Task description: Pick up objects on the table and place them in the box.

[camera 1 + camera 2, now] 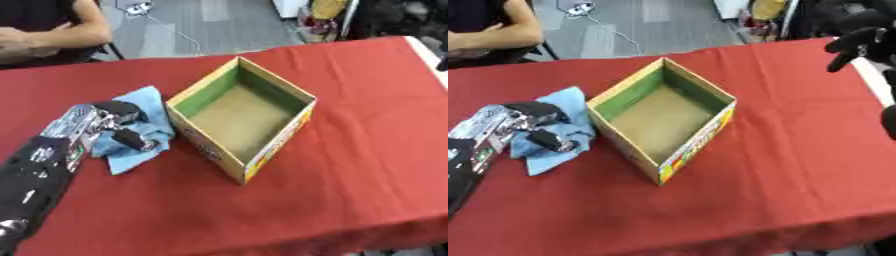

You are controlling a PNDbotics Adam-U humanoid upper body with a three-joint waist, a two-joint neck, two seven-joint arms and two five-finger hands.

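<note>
The left hand point(118, 125) rested its open fingers point(136, 139) on a blue cloth point(144, 107) beside the open box point(241, 120); the right hand point(859, 37), partly cut off, hung with fingers open, holding nothing.

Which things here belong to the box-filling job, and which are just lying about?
Part of the job:
- blue cloth, under the left hand
- open cardboard box, nothing inside
- red tablecloth they sit on

Just about:
- right hand, raised at the far right edge
- cable on the floor
</note>
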